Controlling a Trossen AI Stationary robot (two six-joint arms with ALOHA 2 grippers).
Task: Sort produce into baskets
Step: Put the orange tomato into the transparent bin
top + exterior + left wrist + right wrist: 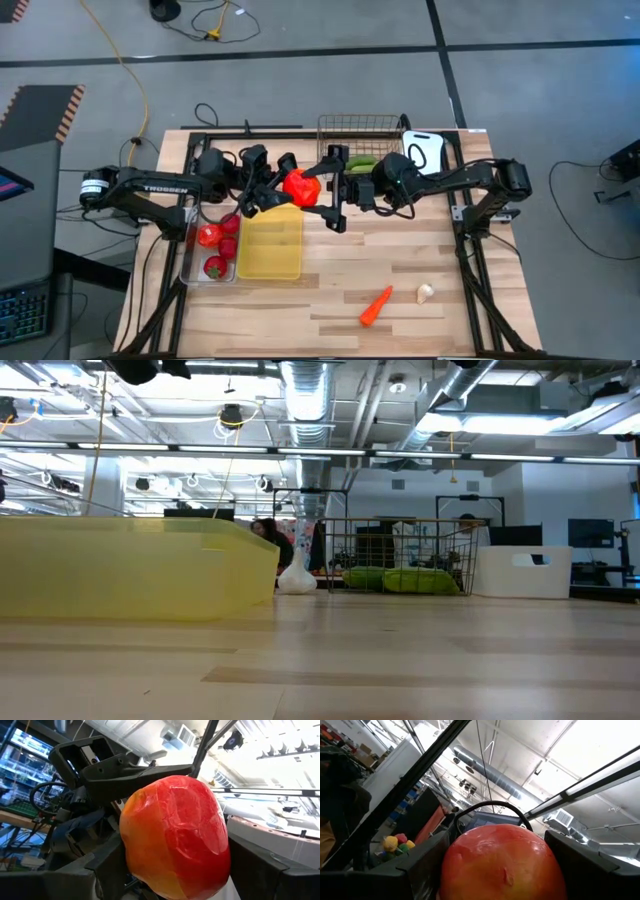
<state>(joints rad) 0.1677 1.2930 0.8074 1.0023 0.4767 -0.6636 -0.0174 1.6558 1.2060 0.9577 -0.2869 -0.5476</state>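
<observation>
**Pepper handoff in mid-air over the yellow tray**

Nearest the front edge of the table, a carrot (376,306) and a garlic piece (426,293) lie loose, not sorted yet. Further in, the yellow tray (270,250) sits left of centre, with the clear bin (190,262) touching its left side and holding red tomatoes (209,237).

Above the tray's far end, both grippers meet on one red-orange pepper (301,187). The left gripper (268,190) comes in from the left, the right gripper (335,188) from the right, both arms stretched level and wrists turned inward. Each wrist view shows the pepper filling the gap between spread fingers; I can't tell which pair is really pinching it.

My take: one side must grip firmly before the other lets go, or it drops.

At the far edge, the wire basket (362,128) holds cucumbers (361,162), with the white tray (428,150) beside it.
</observation>
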